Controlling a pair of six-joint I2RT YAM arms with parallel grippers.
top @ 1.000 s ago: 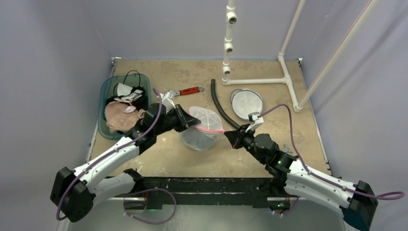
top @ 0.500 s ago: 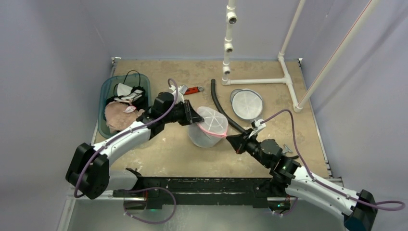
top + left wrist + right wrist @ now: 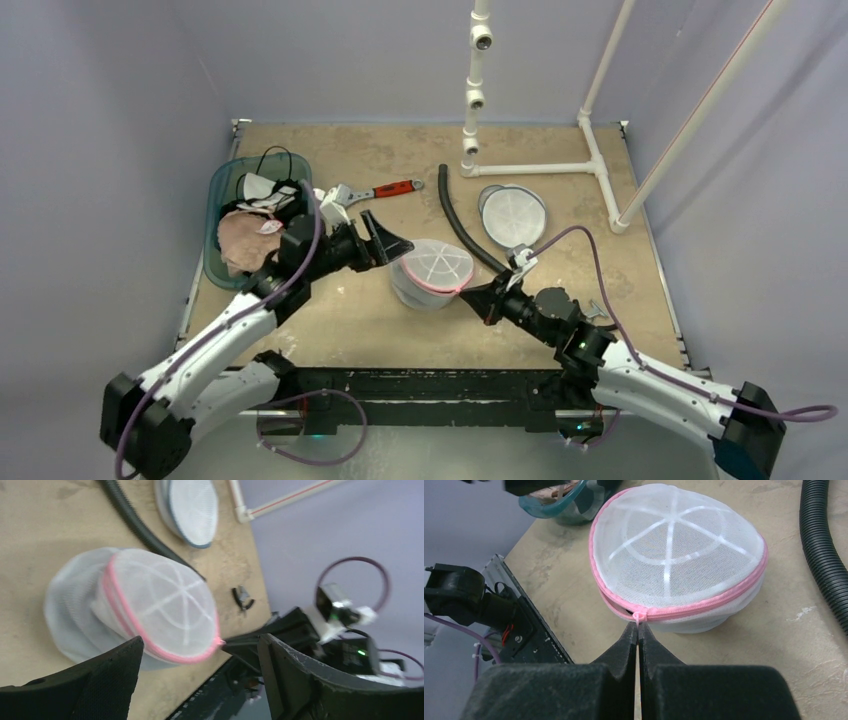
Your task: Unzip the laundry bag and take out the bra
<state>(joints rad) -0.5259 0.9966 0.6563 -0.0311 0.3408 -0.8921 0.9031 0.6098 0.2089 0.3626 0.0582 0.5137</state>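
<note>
The laundry bag [image 3: 430, 272] is a round white mesh pod with a pink zipper, lying on the table between both arms. My right gripper [image 3: 638, 626] is shut on the pink zipper pull [image 3: 638, 616] at the bag's [image 3: 674, 555] near edge. A small dark gap shows in the zipper just left of the pull. My left gripper [image 3: 392, 242] stands open at the bag's left side, a little apart from it. In the left wrist view the bag [image 3: 160, 600] lies beyond the spread fingers [image 3: 115, 670]. The bra is hidden; the mesh shows nothing inside.
A teal bin [image 3: 222, 190] holding clothes stands at the left. A red-handled wrench [image 3: 385, 189], a black ribbed hose [image 3: 455, 215] and a second round mesh pod [image 3: 512, 213] lie behind the bag. A white pipe frame [image 3: 530, 168] rises at the back right.
My left gripper, shut on the bag's left rim before, has opened and drawn back to the left. The bag has settled slightly toward the right gripper, which still holds the pull.
</note>
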